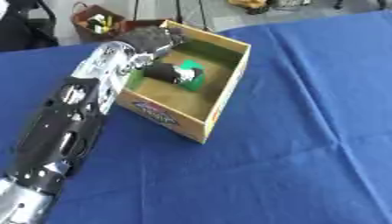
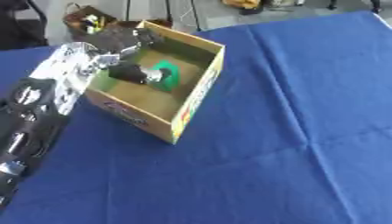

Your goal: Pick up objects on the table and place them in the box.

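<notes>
Left hand [image 1: 153, 39] over the left wall of the box [image 1: 226, 94], reaching in from the view's left on a long black and silver arm [image 1: 73, 118]. Fingers dark and bunched above the box wall; cannot tell whether straight or curled, or whether touching anything. Right hand nowhere in either view.

Inside the box: a green object [image 1: 193, 74] lying on the brown floor near the middle, with a black and white object [image 1: 165, 72] against it on the side nearer the hand. Rest of the box floor bare. Box open-topped, cardboard, with yellow rims and a printed label on its near wall, standing askew on the blue tablecloth [image 1: 306, 131].

Beyond the table's far edge, a brown basket [image 1: 96, 19] with small items inside, too small to make out.
</notes>
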Controlling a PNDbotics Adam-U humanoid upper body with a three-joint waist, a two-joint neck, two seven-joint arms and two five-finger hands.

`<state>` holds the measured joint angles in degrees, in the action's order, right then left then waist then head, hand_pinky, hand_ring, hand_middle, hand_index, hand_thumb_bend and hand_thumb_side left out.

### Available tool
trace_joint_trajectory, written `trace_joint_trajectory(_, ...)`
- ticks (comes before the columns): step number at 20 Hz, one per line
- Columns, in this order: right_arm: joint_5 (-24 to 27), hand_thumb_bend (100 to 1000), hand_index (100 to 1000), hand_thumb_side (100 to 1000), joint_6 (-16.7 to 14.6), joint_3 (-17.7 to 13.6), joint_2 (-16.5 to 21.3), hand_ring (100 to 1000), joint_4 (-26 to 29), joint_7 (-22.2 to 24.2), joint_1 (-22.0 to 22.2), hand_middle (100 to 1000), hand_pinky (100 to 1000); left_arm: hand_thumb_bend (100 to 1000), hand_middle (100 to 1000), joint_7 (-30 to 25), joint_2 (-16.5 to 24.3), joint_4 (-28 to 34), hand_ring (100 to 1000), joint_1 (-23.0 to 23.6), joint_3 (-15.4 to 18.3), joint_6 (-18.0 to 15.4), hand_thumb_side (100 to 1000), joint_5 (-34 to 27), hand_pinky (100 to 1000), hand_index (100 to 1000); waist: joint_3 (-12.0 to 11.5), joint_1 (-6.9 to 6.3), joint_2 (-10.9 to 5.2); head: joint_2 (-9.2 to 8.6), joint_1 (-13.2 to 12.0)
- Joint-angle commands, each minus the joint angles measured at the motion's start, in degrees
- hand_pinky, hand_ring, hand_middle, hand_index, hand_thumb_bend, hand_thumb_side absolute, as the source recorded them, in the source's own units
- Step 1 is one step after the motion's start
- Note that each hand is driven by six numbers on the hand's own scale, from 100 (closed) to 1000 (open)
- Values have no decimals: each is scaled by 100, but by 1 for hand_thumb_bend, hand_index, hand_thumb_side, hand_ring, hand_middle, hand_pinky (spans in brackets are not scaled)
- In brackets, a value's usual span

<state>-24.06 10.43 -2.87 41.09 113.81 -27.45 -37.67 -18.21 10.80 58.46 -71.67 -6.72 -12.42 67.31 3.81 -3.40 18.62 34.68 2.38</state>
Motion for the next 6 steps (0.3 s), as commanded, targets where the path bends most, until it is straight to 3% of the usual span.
trace_joint_trajectory(1,78,100,683,979,1,-109,126,789,79,-91,-19,695,775,292,804,278,282,513,808,-113,446,77,1000,-262,860,987,-73,90,-208,189,26)
trace_joint_trajectory(6,125,100,713,986,-116,-166,163,796,79,-316,96,710,773,205,814,664,800,1140,790,346,1071,-131,1000,-648,816,1000,-323,167,-364,495,64)
